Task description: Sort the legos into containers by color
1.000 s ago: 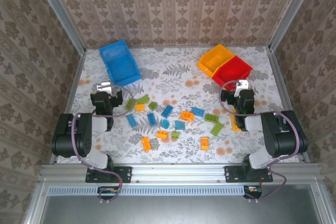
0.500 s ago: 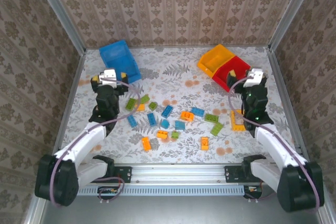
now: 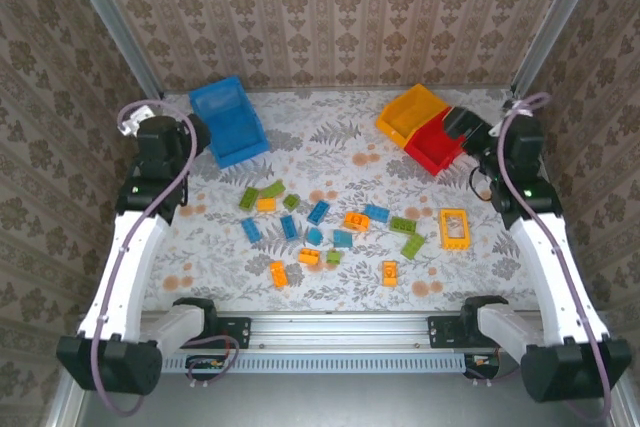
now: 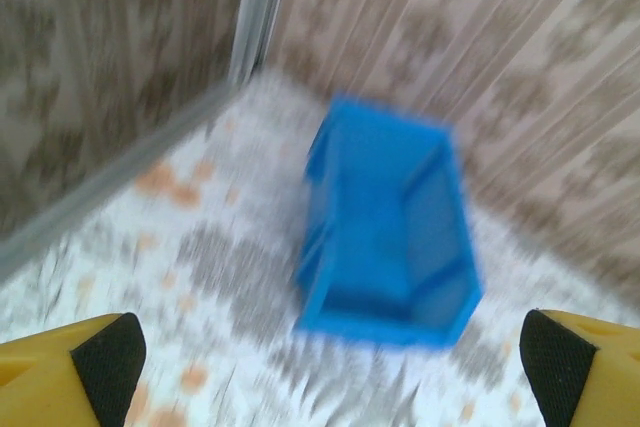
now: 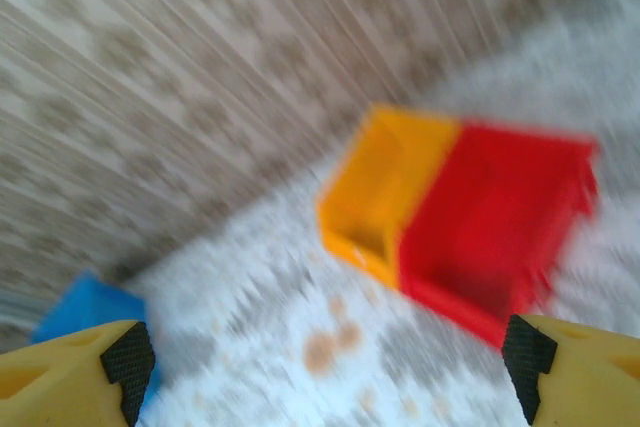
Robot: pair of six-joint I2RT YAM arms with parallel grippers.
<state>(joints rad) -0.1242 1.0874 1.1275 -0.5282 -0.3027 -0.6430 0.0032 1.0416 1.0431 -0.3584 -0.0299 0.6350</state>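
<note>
Presently, on the table (image 3: 340, 147): legos (image 3: 318, 237), orange, blue and green, scattered loose across the middle; one larger orange piece (image 3: 455, 229) lies apart at the right. At back left, blue bin (image 3: 232, 125). At back right, yellow bin (image 3: 405, 112) and red bin (image 3: 445, 139), side by side and touching. Raised near the blue bin, left gripper (image 4: 325, 362), fingers spread wide, holding nothing. Raised beside the red bin, right gripper (image 5: 328, 359), fingers likewise wide apart, holding nothing.
</note>
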